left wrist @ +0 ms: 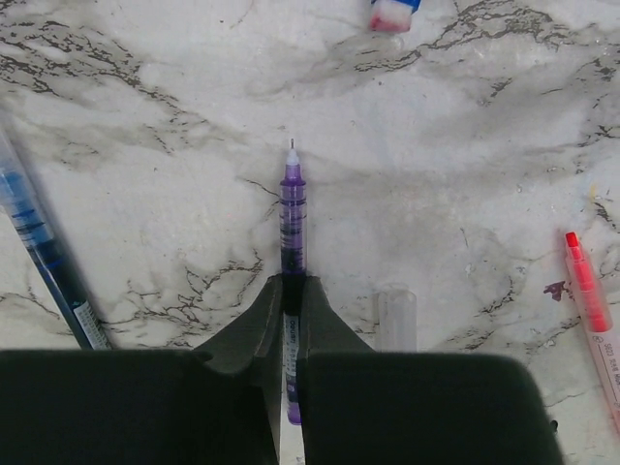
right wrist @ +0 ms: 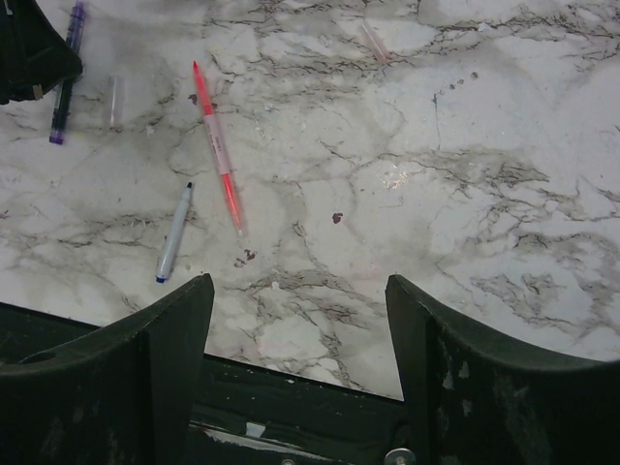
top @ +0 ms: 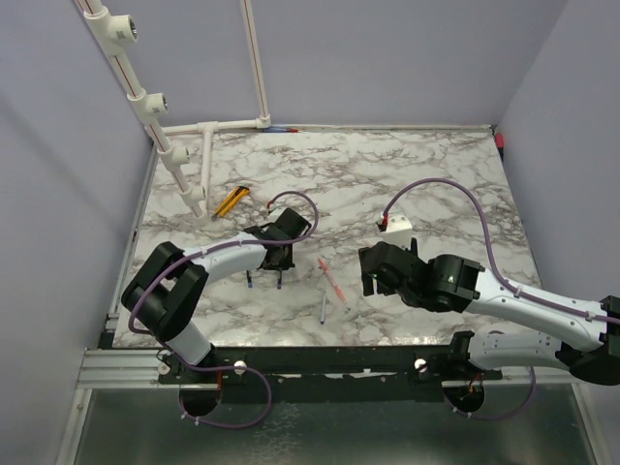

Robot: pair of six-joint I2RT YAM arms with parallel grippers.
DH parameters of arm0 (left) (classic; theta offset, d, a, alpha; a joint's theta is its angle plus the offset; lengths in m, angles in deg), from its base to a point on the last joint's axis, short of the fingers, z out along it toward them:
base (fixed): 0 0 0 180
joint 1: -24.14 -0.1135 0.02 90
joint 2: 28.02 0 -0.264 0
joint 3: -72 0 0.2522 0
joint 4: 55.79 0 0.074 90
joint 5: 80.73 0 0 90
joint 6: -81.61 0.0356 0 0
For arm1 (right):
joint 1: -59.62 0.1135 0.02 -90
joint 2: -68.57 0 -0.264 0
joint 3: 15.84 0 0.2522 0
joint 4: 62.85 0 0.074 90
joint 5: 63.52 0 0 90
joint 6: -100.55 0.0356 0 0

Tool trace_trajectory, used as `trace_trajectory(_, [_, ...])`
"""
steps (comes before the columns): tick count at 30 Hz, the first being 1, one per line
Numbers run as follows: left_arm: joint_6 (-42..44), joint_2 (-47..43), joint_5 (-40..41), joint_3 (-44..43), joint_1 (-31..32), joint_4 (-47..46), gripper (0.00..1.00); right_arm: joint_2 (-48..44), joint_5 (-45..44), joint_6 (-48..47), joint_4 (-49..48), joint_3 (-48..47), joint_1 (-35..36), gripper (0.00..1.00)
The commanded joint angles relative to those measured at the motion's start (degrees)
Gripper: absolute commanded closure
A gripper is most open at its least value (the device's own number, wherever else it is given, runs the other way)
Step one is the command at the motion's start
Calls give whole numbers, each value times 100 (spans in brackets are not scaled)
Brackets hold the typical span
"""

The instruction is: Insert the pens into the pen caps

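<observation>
My left gripper (left wrist: pixel 293 281) (top: pixel 278 260) is shut just above a dark purple-blue pen (left wrist: pixel 293 208) that lies on the marble with its bare tip pointing away. A clear cap (left wrist: pixel 396 315) lies just right of the jaws. A blue pen (left wrist: pixel 39 247) lies to their left and a red-pink pen (left wrist: pixel 591 305) to the far right. The right wrist view shows the red-pink pen (right wrist: pixel 215 145), a whitish pen with a blue end (right wrist: pixel 174 232) and a pale pink cap (right wrist: pixel 376 44). My right gripper (right wrist: pixel 300 291) (top: pixel 371 276) hangs open over bare marble near the front edge, holding nothing.
A yellow-and-black flat tool (top: pixel 231 201) lies at the back left near the white pipe frame (top: pixel 208 155). A small white box (top: pixel 397 228) sits on the right gripper. The table's dark front rail (right wrist: pixel 291 407) runs along its near edge.
</observation>
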Motion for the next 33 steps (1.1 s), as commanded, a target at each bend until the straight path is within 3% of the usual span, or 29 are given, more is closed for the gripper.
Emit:
trace_trajectory(1, [-16, 11, 56, 413, 24, 138, 100, -37, 51, 88, -15, 63, -21, 24])
trace_trajectory(16, [646, -1590, -604, 363, 25, 65, 100, -163, 498, -93, -502, -39, -21, 26])
trace_trajectory(25, [985, -2784, -2033, 624, 24, -164, 100, -405, 1439, -540, -2019, 9, -21, 26])
trace_trajectory(33, [1078, -4150, -3089, 817, 30, -463, 100, -154, 1675, -599, -2443, -268, -20, 26])
